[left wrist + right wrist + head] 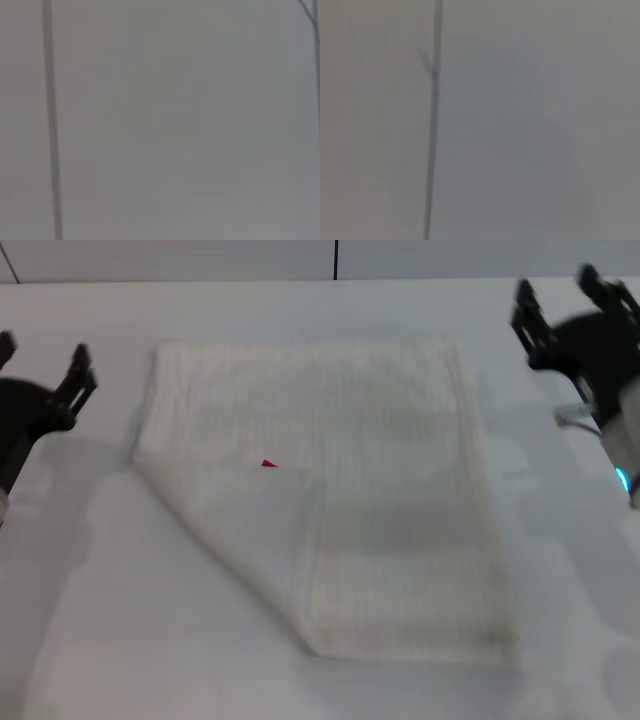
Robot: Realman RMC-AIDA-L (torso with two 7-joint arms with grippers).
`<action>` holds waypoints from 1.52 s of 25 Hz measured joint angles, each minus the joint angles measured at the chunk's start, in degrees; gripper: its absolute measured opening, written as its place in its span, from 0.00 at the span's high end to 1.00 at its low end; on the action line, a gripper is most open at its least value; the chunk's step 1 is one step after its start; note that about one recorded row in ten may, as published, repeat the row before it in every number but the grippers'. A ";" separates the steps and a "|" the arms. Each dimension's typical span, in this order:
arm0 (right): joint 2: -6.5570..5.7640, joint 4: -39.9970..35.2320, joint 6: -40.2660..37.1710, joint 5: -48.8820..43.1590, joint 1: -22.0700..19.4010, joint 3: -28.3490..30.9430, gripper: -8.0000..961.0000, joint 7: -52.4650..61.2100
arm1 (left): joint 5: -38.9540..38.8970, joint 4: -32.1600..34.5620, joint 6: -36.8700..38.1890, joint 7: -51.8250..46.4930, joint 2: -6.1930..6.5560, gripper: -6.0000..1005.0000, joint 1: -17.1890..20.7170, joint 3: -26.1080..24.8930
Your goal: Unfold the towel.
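Observation:
The cream-white towel (390, 490) lies flat on the white table (100, 640) in the head view. Its near-left corner is folded over diagonally onto the cloth, and the small red tag (268, 463) shows at the far edge of that flap. My left gripper (42, 352) hovers at the table's left side, open and empty, apart from the towel's far-left corner. My right gripper (556, 288) is at the far right, open and empty, beyond the towel's far-right corner. Both wrist views show only a plain grey surface with thin dark lines.
The table's far edge (200, 282) runs along the top of the head view, with a dark vertical seam (335, 258) behind it. Bare table surface surrounds the towel on all sides.

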 joint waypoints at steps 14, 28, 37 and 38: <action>6.37 -18.28 -81.96 -1.29 10.30 48.68 0.64 5.41 | 2.43 -40.25 -54.11 -0.13 8.67 0.19 -0.65 4.95; 5.93 3.86 -103.05 -24.16 35.25 65.57 0.99 16.41 | -12.90 -49.07 -90.30 27.75 -1.13 0.19 -7.12 -6.08; 4.43 19.63 -102.77 -28.55 46.16 65.68 0.99 17.29 | -17.92 -44.04 -93.56 30.63 -1.81 0.19 -10.82 -5.99; 4.40 21.15 -102.31 -28.84 46.99 65.57 0.99 17.19 | -17.97 -43.52 -93.07 30.64 -1.82 0.19 -11.01 -5.66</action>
